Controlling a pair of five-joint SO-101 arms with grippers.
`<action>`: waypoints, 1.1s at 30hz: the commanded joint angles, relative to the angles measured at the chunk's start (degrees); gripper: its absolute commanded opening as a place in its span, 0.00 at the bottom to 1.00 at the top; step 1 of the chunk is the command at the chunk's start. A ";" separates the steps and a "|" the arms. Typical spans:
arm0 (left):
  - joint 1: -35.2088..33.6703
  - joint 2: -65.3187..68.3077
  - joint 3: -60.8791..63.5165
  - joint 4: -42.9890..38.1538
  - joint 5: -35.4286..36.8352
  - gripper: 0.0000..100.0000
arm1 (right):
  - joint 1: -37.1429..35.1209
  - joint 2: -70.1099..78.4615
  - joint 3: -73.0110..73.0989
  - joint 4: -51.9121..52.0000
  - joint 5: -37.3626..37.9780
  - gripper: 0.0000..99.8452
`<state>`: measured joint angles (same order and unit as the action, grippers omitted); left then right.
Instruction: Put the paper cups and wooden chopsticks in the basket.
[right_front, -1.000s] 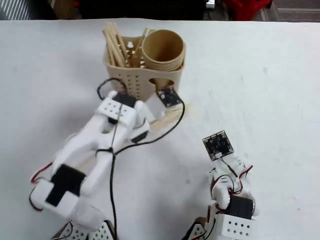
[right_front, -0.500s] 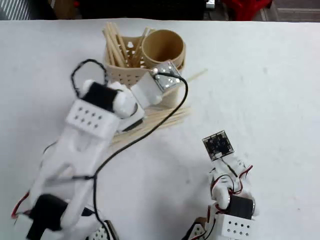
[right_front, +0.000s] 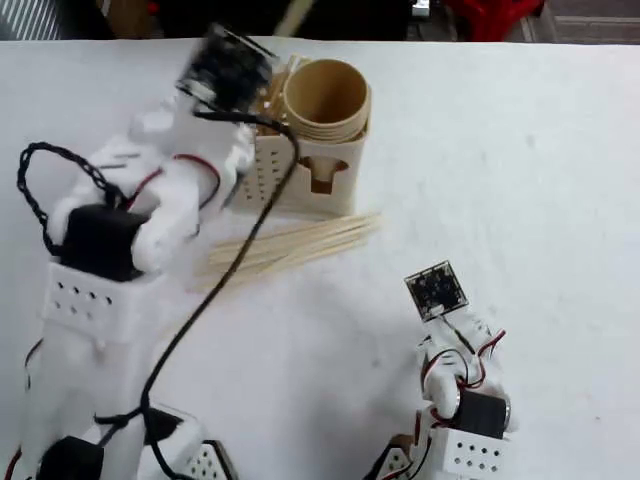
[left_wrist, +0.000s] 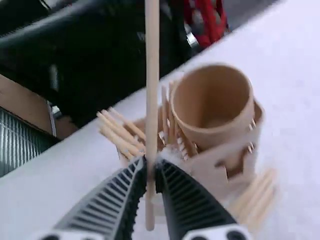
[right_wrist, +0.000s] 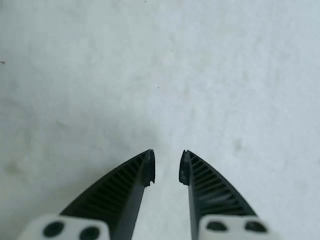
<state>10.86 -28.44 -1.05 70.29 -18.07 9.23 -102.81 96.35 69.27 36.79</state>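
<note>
1. The basket (right_front: 300, 175) stands at 12 o'clock on the white table (right_front: 520, 150).
2. The paper cups (right_front: 326, 95) are nested in one upright stack in the basket's 3 o'clock side.
3. The stored chopsticks (left_wrist: 120, 135) lean in a bundle in the basket's 9 o'clock side.
4. The loose chopsticks (right_front: 295, 243) lie flat on the table at the basket's 6 o'clock, just beside its front wall. Their run is roughly 8 to 2 o'clock.
5. The left gripper (left_wrist: 150, 164) is clenched on a single chopstick (left_wrist: 151, 75). It holds the stick upright above the basket's 10 o'clock corner.
6. The right gripper (right_wrist: 166, 167) is released, jaws narrowly apart and grasping nothing, over bare table. The right arm (right_front: 460, 400) sits at the table's 5 o'clock, well apart from the basket.
</note>
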 joint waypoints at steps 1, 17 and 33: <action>-1.45 -1.89 10.11 -29.80 7.12 0.02 | 0.22 -0.57 0.44 -0.66 0.53 0.10; -5.23 9.89 36.40 -67.34 18.02 0.03 | -0.04 -0.57 0.44 -0.66 0.53 0.10; -5.41 12.53 37.01 -66.81 17.76 0.08 | 0.13 -0.57 0.44 -0.84 0.53 0.10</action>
<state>6.11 -15.69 36.40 4.53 -0.66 9.23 -102.81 96.35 69.27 36.79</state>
